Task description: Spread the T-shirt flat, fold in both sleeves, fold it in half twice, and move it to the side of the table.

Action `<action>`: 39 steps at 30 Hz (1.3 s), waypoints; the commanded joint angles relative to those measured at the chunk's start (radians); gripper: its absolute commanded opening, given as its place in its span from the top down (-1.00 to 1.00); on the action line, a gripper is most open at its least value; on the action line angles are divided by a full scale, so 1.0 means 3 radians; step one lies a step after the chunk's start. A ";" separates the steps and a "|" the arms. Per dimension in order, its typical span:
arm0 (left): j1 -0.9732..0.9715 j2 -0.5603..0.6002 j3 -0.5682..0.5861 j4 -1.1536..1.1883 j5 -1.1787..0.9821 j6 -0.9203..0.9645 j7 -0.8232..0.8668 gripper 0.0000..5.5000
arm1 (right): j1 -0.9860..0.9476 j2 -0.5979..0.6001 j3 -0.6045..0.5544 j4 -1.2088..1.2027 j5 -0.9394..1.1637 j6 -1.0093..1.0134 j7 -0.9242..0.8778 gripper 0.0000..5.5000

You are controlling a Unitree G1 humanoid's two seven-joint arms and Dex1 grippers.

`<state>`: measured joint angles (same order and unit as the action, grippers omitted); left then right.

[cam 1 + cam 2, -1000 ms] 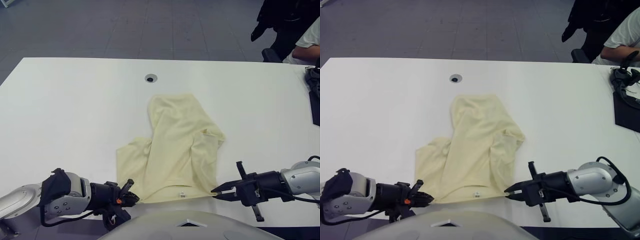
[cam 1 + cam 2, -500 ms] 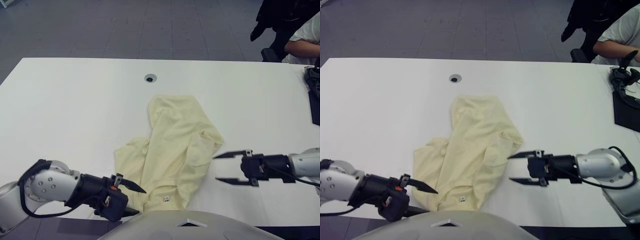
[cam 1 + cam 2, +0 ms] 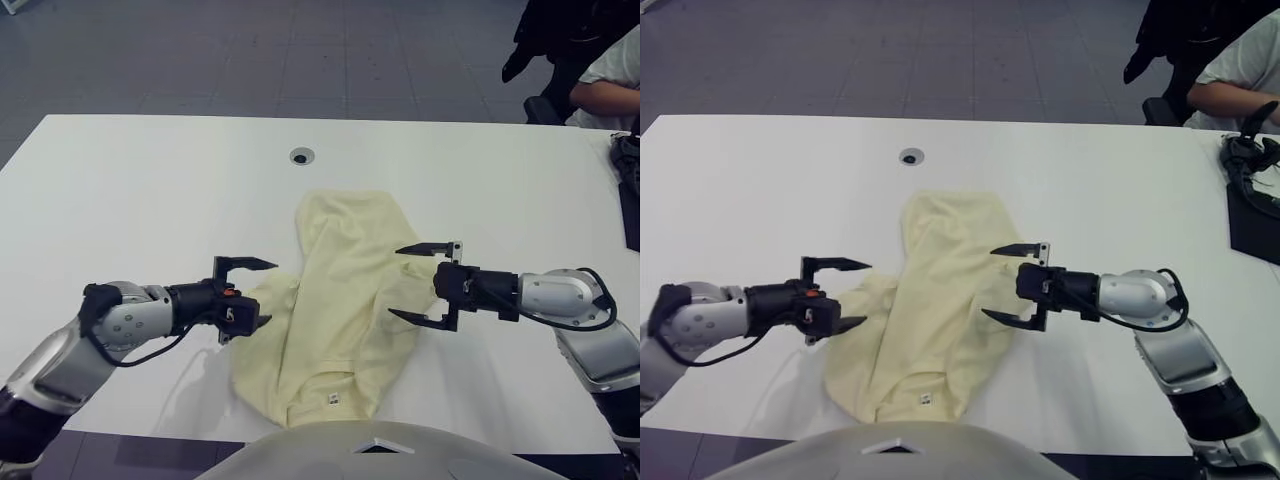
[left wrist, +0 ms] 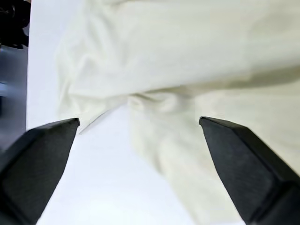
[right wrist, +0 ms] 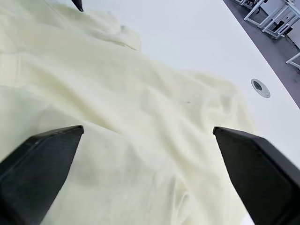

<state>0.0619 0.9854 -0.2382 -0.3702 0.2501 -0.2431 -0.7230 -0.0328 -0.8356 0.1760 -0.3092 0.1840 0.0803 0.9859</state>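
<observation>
On the white table (image 3: 130, 190), toward its near edge and about midway across, the pale yellow T-shirt (image 3: 340, 300) lies bunched. Overlapping folds run from its rounded far end to a small label (image 3: 330, 398) at the near end. The cloth is not flat, so the step in hand is judged to be spreading, and no sleeve fold has begun.

Left gripper (image 3: 272, 293): positioned at the left border of the cloth, its 2 fingers spread wide, holding nothing. The left wrist view shows a rumpled lobe of fabric and bare table between the fingers (image 4: 37, 154).

Right gripper (image 3: 394, 282): hovers over the right side of the cloth, its 2 fingers equally wide apart, holding nothing.

Recommended procedure:
1. Lower each gripper until 1 finger can slide under the outermost edge on its own side, then close on that edge only. A deeper pinch risks catching 2 or more layers and locking the folds in.
2. Grip at matching positions on both sides so the pull runs straight across.
3. Draw the grippers apart, low over the table, with a slight lift so the cloth slides freely.
4. Stop when the cloth goes taut. Thin knit will probably spring back if overpulled.
5. Keep the label end clear of the near table edge, which lies just beside it.
</observation>
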 commanded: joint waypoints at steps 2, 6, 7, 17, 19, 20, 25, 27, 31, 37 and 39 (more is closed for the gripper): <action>-0.0187 -0.0316 -0.0046 0.0370 0.0287 -0.0173 0.0263 -0.95 | -0.0220 0.0167 0.0149 0.0315 -0.0037 0.0107 0.0081 -0.96; -0.0174 -0.0349 -0.0067 0.0421 0.0383 -0.0281 0.0248 -0.96 | -0.0265 0.0265 0.0210 0.0482 -0.0057 0.0088 0.0127 -0.77; -0.0160 -0.0352 -0.0070 0.0421 0.0395 -0.0296 0.0236 -0.96 | -0.0276 0.0279 0.0220 0.0530 -0.0086 0.0076 0.0122 -0.71; -0.0060 -0.0351 -0.0055 0.0393 0.0411 -0.0373 0.0154 -0.96 | -0.0277 0.0313 0.0205 0.0686 -0.0181 0.0136 0.0108 -0.09; -0.0037 -0.0352 -0.0052 0.0389 0.0416 -0.0376 0.0150 -0.96 | -0.0260 0.0299 0.0198 0.0667 -0.0163 0.0176 0.0127 0.04; -0.0025 -0.0351 -0.0052 0.0384 0.0416 -0.0379 0.0146 -0.96 | -0.0250 0.0294 0.0197 0.0667 -0.0161 0.0188 0.0131 0.09; 0.0021 -0.0361 -0.0067 0.0360 0.0359 -0.0363 0.0102 -0.96 | -0.0205 0.0280 0.0183 0.0627 -0.0111 0.0202 0.0188 0.40; 0.0022 -0.0363 -0.0067 0.0369 0.0384 -0.0384 0.0111 -0.96 | -0.0193 0.0275 0.0176 0.0607 -0.0100 0.0202 0.0205 0.53; 0.0054 -0.0360 -0.0083 0.0376 0.0416 -0.0395 0.0105 -0.96 | -0.0177 0.0287 0.0126 0.0540 -0.0037 0.0202 0.0245 0.76; 0.0091 -0.0359 -0.0106 0.0435 0.0441 -0.0426 0.0101 -0.96 | -0.0127 0.0258 0.0015 0.0450 0.0063 0.0190 0.0284 0.99; 0.0115 -0.0347 -0.0077 0.0434 0.0424 -0.0409 0.0105 -0.96 | -0.0063 0.0227 -0.0115 0.0372 0.0229 0.0176 0.0364 0.99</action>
<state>0.0668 0.8777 -0.2537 -0.2536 0.3596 -0.3773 -0.6695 -0.0720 -0.7433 0.1898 -0.1625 0.2032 0.1392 1.0680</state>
